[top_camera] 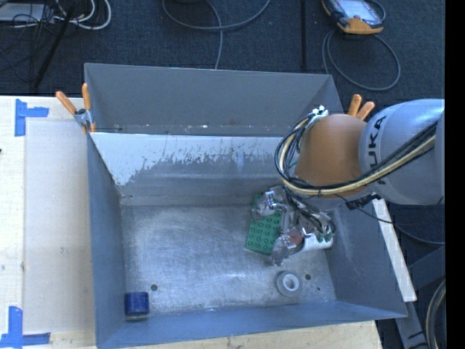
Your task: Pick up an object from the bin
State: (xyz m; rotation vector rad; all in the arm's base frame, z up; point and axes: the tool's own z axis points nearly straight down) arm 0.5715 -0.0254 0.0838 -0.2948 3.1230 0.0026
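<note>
Down low on the right side of the bin floor: gripper, beneath the orange wrist cover and its looped cables. Whether spread or closed, not to be made out from this angle.

Touching or just beside its left edge: a green studded plate, thin and rectangular, propped at a tilt rather than lying flat. Long axis roughly from the far wall toward the near wall, upper end leaning a little to the right, in toward the gripper; studded face turned left and upward. Gripped or merely resting against the gripper, likewise not to be made out.

Nearer the front wall, just below the gripper and apart from it: one small pale ring, like a roll of tape, lying flat.

Well apart, in the near left corner: one blue block, close to the front wall.

Count inside the grey metal bin: one green plate, one pale ring, one blue block. Three loose things, none stacked on another.
</note>
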